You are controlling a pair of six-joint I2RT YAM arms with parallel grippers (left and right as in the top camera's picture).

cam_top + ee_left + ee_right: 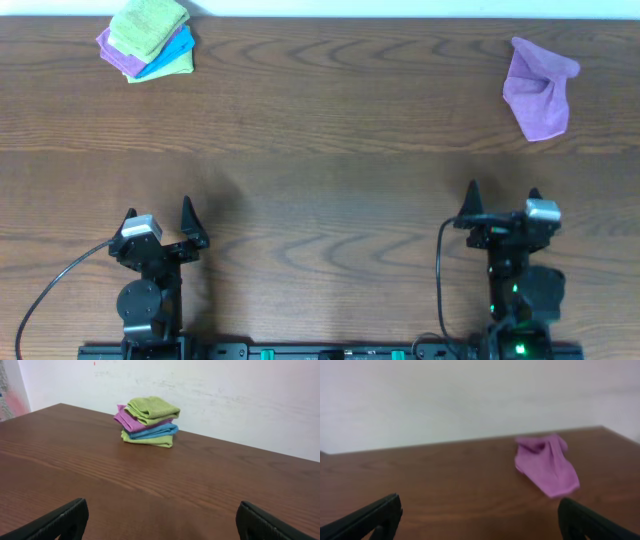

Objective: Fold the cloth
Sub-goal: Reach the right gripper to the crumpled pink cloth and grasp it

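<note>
1 crumpled, soft lilac cloth [540, 90]; left gripper [158, 208], right gripper [503, 190] wide, empty

We find no legible text, label, brand, number or sign in any of the three views, on any surface ahead of either end effector.

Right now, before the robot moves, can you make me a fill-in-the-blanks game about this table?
The crumpled lilac cloth lies nearer the ___ arm. The top cloth on the folded stack is ___. The left fingers and right fingers are both ___, holding nothing. Missing words: right, green, open.
</note>
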